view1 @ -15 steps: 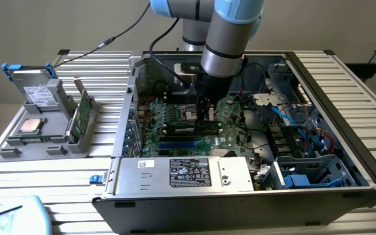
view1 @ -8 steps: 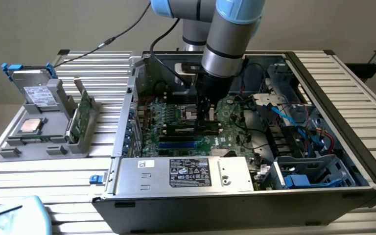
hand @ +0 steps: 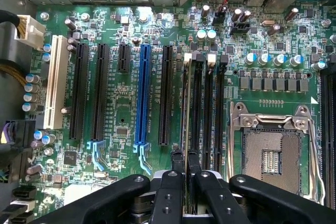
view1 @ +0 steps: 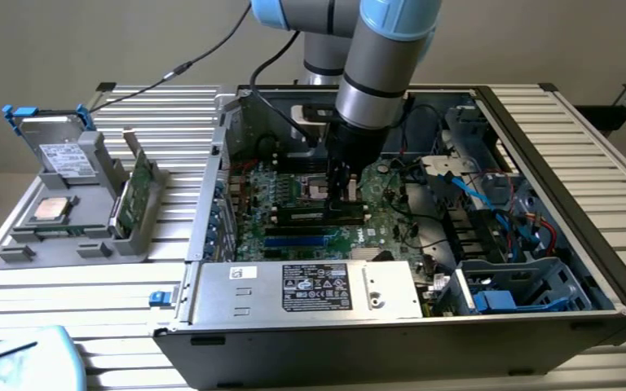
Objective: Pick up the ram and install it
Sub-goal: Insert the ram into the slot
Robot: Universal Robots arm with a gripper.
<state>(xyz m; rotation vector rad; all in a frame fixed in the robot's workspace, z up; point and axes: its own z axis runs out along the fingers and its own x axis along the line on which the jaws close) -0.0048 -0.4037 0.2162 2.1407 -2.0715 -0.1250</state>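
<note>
My gripper [hand: 185,156] is shut on the ram [hand: 185,108], a thin stick seen edge-on that runs away from between the fingertips [hand: 178,159]. The stick lies in line with the first of the long black memory slots [hand: 202,108], beside their white end latches [hand: 187,59]. Whether it is seated in the slot I cannot tell. In the exterior view the arm reaches down into the open computer case, with the gripper [view1: 345,204] just above the green motherboard [view1: 291,191] near its middle.
An open processor socket [hand: 273,153] lies beside the memory slots, and a blue expansion slot [hand: 142,95] and black ones lie on the other side. The silver power supply [view1: 302,289] and case walls [view1: 574,187] box in the arm. Outside, at the exterior view's left, a grey holder [view1: 85,236] carries another green stick [view1: 134,191] and a square chip [view1: 52,209].
</note>
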